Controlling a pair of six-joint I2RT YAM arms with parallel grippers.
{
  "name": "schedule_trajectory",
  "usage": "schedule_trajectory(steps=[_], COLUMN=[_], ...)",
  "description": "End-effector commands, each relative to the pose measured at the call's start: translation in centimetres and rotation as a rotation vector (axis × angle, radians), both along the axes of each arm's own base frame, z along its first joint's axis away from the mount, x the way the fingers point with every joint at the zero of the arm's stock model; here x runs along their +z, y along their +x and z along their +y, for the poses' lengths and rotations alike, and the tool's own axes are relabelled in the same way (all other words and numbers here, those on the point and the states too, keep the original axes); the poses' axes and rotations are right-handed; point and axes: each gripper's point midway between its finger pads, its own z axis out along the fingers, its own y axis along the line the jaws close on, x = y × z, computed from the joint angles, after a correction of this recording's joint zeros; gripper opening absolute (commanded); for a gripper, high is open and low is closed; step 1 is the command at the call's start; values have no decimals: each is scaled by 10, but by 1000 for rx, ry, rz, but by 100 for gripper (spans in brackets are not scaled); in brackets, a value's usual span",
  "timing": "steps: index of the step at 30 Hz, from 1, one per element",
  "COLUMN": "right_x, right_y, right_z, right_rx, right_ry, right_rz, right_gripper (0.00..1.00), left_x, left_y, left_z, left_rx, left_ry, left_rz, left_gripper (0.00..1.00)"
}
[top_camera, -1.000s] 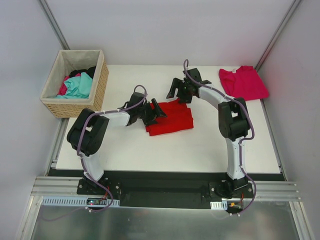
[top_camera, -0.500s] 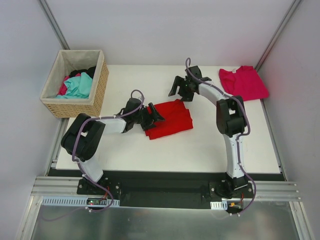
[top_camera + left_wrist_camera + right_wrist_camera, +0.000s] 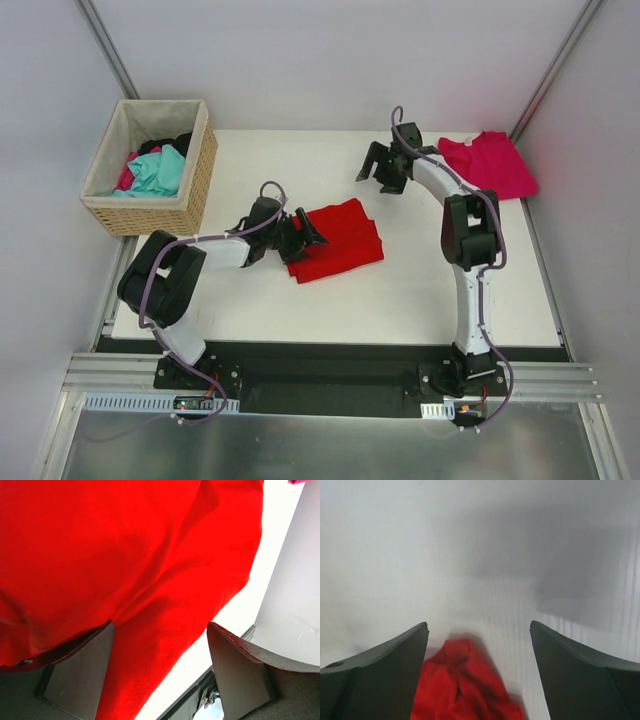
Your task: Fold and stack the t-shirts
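Right gripper swung back twd pink t-shirt, jaws apart; left gripper apart at red t-shirt edge.

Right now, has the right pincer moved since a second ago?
Yes. The right pincer has swung right and toward the table's far edge, away from the red t-shirt and closer to the pink t-shirt, which has stayed put.

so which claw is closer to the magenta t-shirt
Right. The right claw is just beside the magenta t-shirt; the left claw is farther off, at the red t-shirt.
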Motion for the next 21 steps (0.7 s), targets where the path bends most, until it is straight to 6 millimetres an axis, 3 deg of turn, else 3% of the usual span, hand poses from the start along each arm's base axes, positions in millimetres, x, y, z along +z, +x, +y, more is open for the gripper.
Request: schedule_trajectory(steps=[1,2,5,6,8,10,12,13,15,21], right_x=[105,130,147,166,170,186,176,182,164,143], right_y=[-34,-46,-77,-94,-113,-135,-157,-165,-182,-206], right_z=[18,18,26,31,29,35,39,36,36,32], right_rx=[81,91,143,168,177,198,219,207,225,229], right_ry=[11,9,-34,-47,-91,-89,-108,-117,-142,-202], right_rz=[-170,-201,-223,-253,-252,-278,-249,-268,-228,-211], right_gripper=[87,87,87,88,88,88,88,88,88,88], left_x=[13,25,66,74,106,124,143,147,149,120], left_y=[-9,-4,10,8,16,17,22,24,24,26], left_z=[6,4,-4,-5,-10,-9,-8,-6,-3,1], left_rx=[-13,-14,-39,-56,-75,-82,-71,-64,-64,-65], left_ry=[29,22,0,-1,-18,-14,-11,1,8,54], left_rz=[-7,-29,-123,-117,-180,-210,-252,-273,-267,-216], left_gripper=[76,76,77,77,78,78,79,79,80,80])
